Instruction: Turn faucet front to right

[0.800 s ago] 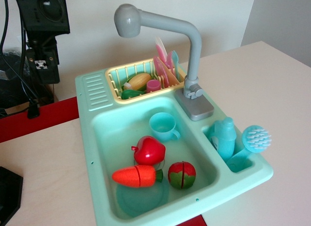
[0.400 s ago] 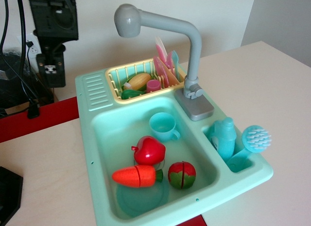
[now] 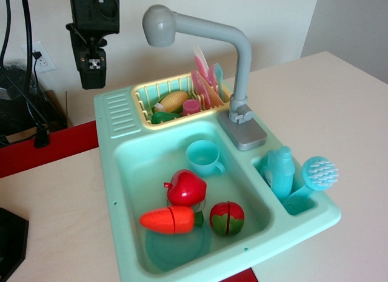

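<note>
The grey toy faucet (image 3: 241,70) stands on its rectangular base at the back right of the mint-green toy sink (image 3: 121,173). Its horizontal arm reaches left, and its bulbous head (image 3: 159,25) hangs above the yellow dish rack (image 3: 145,109). My black gripper (image 3: 93,82) hangs at the upper left, above the sink's back-left corner and left of the faucet head, apart from it. Its fingers look close together and hold nothing.
The basin holds a teal cup (image 3: 203,157), a red apple (image 3: 187,188), an orange carrot (image 3: 171,220) and a red-green fruit (image 3: 227,218). A teal bottle (image 3: 280,171) and brush (image 3: 319,173) stand in the right compartment. Plates (image 3: 203,85) and corn (image 3: 173,100) fill the rack.
My gripper has moved right and upward, from the far left towards the faucet head. The faucet and the sink's contents have not moved.
</note>
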You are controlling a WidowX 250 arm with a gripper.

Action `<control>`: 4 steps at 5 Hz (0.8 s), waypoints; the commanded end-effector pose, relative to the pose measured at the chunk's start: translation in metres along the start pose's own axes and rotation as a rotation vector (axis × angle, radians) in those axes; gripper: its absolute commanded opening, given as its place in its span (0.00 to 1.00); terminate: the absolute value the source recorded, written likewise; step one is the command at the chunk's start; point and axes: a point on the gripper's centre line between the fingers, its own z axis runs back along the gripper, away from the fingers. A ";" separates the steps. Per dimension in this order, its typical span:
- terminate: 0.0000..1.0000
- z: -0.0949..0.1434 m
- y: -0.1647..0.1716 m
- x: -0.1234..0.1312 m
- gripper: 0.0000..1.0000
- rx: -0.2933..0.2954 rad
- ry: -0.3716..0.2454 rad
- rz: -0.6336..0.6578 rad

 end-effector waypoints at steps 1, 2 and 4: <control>0.00 0.005 0.003 0.018 1.00 0.002 -0.025 -0.030; 0.00 0.005 -0.010 0.039 1.00 0.017 -0.015 -0.069; 0.00 0.014 -0.033 0.056 1.00 0.029 -0.011 -0.126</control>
